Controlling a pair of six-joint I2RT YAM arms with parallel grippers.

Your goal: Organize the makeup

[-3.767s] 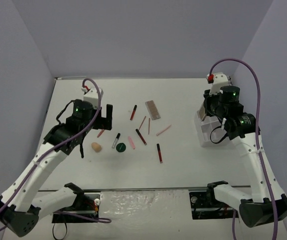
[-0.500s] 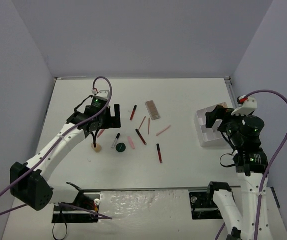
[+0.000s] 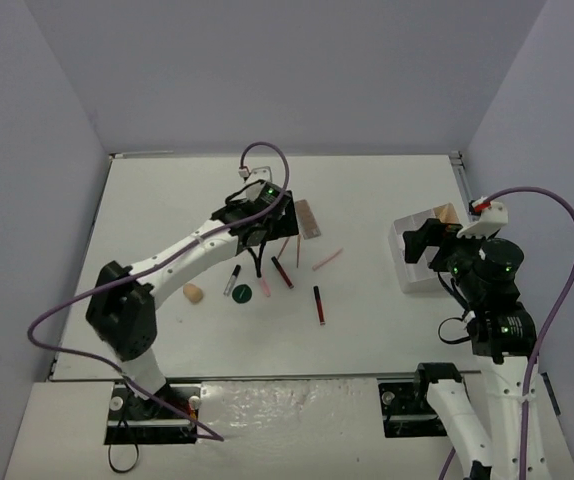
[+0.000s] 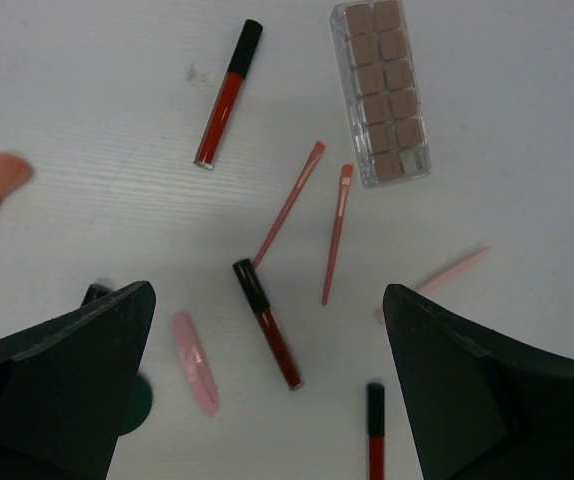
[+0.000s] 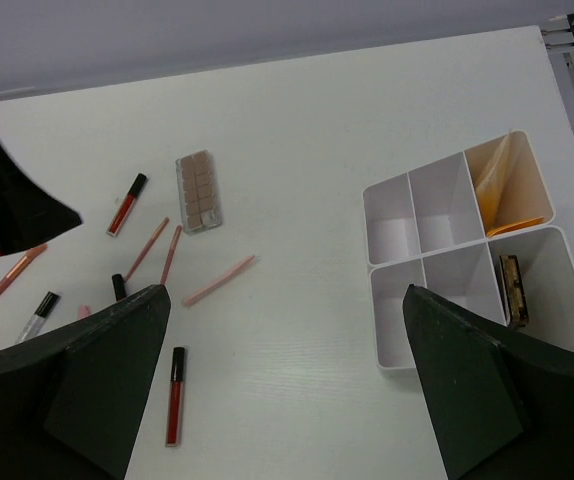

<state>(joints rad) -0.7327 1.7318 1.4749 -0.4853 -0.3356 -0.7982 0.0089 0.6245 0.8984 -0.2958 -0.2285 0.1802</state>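
Left claw [image 4: 267, 298]: fingers spread apart, empty, above the loose items.
Right claw [image 5: 285, 296]: fingers spread apart, empty, raised near the tray.
On table [image 3: 367, 195]: brown palette [image 4: 382, 90], dark-red stick [image 4: 267, 325], 2 pink pencils [image 4: 289, 205], beige sponge [image 3: 193, 293], green disc [image 3: 243, 294].
White tray [image 5: 422, 256]: 6 compartments, right side; orange tube [image 5: 502, 190] and second palette [image 5: 512, 290] sit in separate compartments.

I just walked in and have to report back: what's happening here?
A two-arm robot is sorting makeup into a white tray. The left gripper hovers open over the scattered pieces, above a dark-red lip gloss. The right gripper is open and empty; the tray holds an orange tube and a brown palette.
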